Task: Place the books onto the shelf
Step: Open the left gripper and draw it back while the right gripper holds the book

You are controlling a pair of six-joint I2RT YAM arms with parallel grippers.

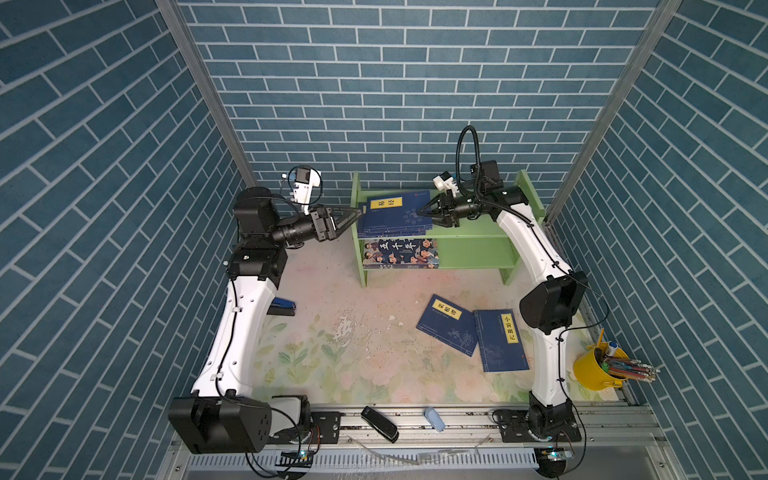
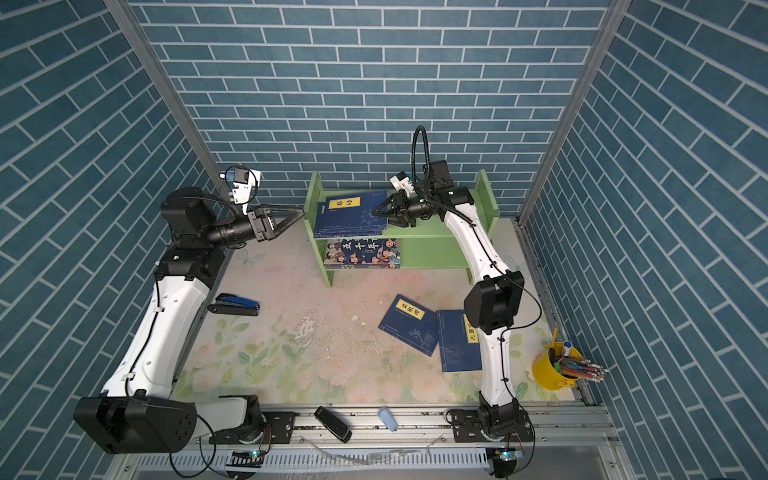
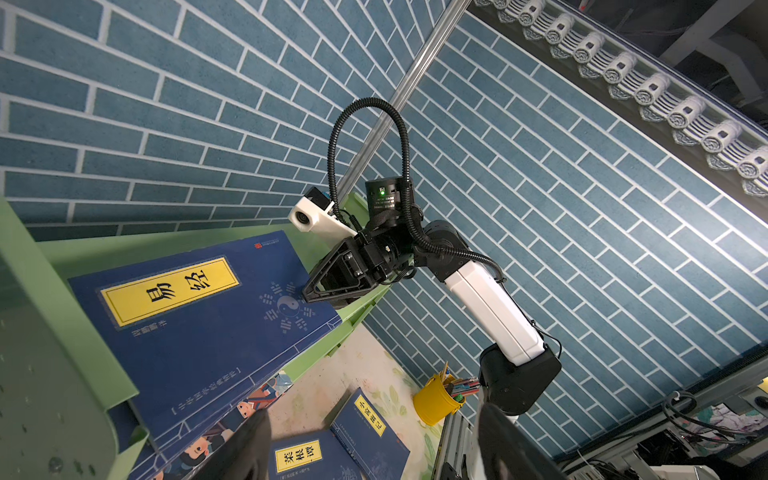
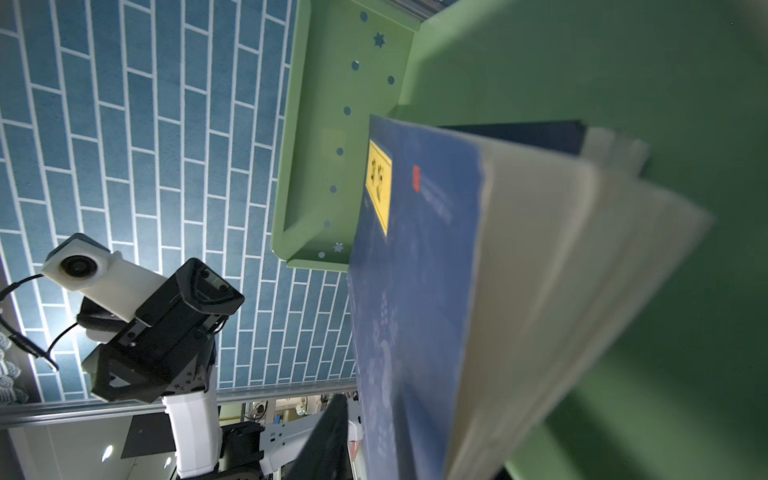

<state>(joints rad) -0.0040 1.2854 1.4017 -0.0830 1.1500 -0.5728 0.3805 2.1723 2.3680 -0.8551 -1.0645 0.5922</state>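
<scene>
Your right gripper [image 1: 420, 212] at navy stack [image 1: 392, 214], shelf [image 1: 478, 245] top tier, left end; can't tell if gripping. Left gripper [image 1: 355, 217] gapes, empty. Loose navy books [image 1: 448, 324] just right of table [image 1: 353, 299] centre: thin, floppy, likely light; pinch the spine.

Blue brick-patterned walls [image 1: 415, 75] enclose the workspace on three sides, joined by grey metal corner posts [image 1: 203, 83]. The surface [image 1: 332, 353] bears a faded floral print, scuffed near its middle, with a metal rail [image 1: 465, 415] along its front edge.
</scene>
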